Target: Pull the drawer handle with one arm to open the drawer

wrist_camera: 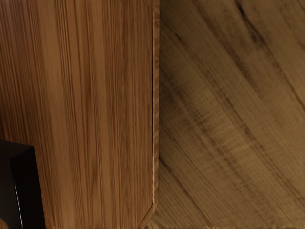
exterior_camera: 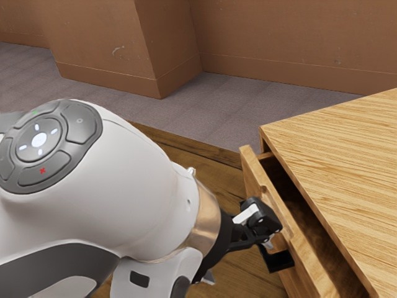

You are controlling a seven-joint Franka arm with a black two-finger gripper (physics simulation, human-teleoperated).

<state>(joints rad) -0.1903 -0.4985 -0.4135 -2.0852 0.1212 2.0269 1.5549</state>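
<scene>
At the desk's near edge, where did the gripper (exterior_camera: 273, 245) sit? (Dev)

Right against the drawer (exterior_camera: 298, 239), low on its front panel (exterior_camera: 253, 174), on the side facing the arm (exterior_camera: 124, 205). Arm came in from the exterior view's left and covered much of that view. (Ana)

Grip state? (Dev)

Couldn't tell. Gripper was hard up against the panel, but whether it was clamped on anything wasn't readable. Handle was hidden behind the gripper. (Ana)

Drawer position? (Dev)

Partly open. Front panel stood clear of the desk (exterior_camera: 347, 155) body, with a dark gap of drawer interior showing between the panel and the desk top's edge. Drawer ran under the top, at the edge toward the arm. (Ana)

Wrist view? (Dev)

Close on the front panel (wrist_camera: 76, 109): vertical grain, chamfered edge, one cut corner. Darker wood floor (wrist_camera: 228, 119) lay past that edge. A black block (wrist_camera: 16, 186) overlapped the panel; couldn't identify it. (Ana)

Surroundings? (Dev)

Wood floor strip beside the desk, grey carpet (exterior_camera: 217, 105) beyond it, brown walls (exterior_camera: 279, 37) behind. (Ana)
</scene>
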